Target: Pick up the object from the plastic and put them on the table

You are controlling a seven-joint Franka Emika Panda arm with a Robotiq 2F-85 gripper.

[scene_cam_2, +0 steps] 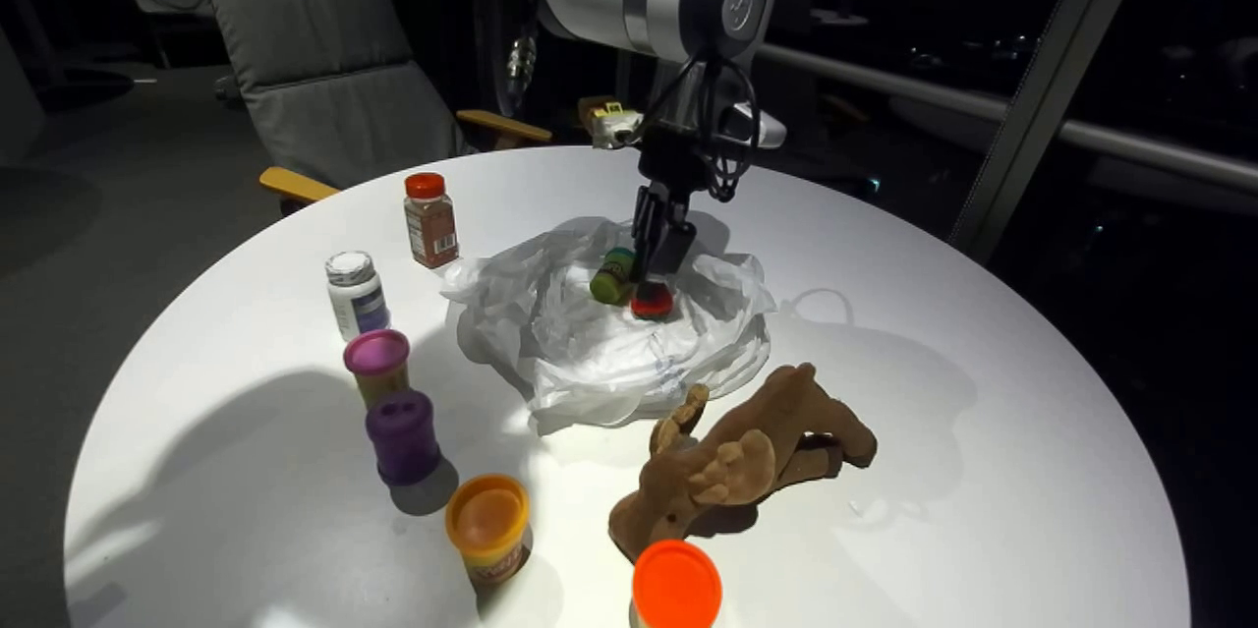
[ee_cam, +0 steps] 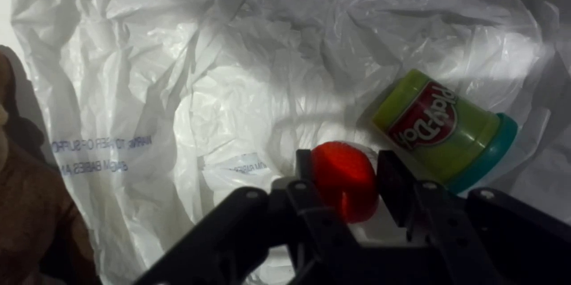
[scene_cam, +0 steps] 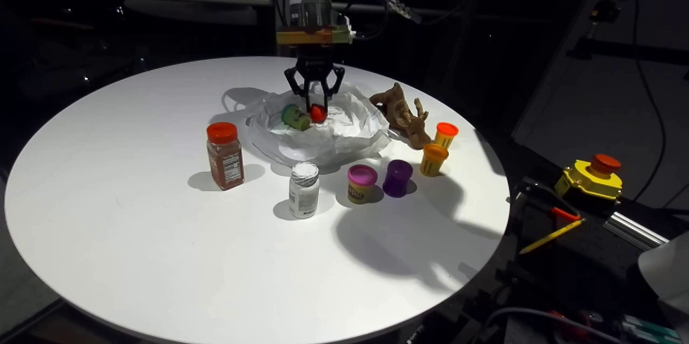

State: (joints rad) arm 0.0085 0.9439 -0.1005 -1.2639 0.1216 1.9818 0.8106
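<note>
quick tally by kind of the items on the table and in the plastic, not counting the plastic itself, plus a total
Play-Doh-style tubs: 4 (pink-lidded tub, orange-lidded tub, red-lidded tub, green tub)
Purple container: 1
Red-capped jar: 1
White bottle: 1
Brown antlered figure: 1
Red piece: 1
Total in view: 9

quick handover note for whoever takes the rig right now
Gripper: closed on the red piece, down in the plastic.
On the plastic: green can, on its side.
Done: red-capped jar, white bottle, pink-lidded can, purple can, orange can, red-lidded can and brown animal figure are on the table.
Left: set the red piece on the table, then the green can.
</note>
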